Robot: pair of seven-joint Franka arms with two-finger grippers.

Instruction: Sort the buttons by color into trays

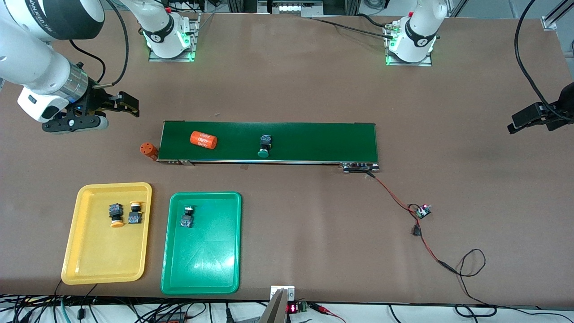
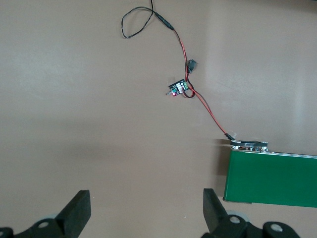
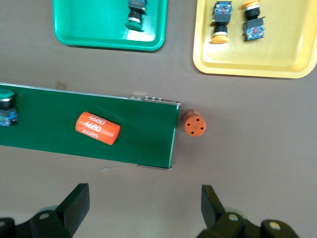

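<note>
Front view: high camera, faces the arm bases, takes in the whole desk [image 1: 287, 89] and full conveyor belt [image 1: 269, 141].

Left wrist view: looks straight down from well above, close on bare desk, one belt end [image 2: 270, 178] and the red-black wiring [image 2: 203, 101]; shared with the front view.

Right wrist view: also downward, probably a similar height. Covers the opposite belt end [image 3: 89, 129], printed orange cylinder [image 3: 97, 128], edges of the green tray [image 3: 109, 42] and yellow tray [image 3: 252, 67]; all shared with the front view.
</note>
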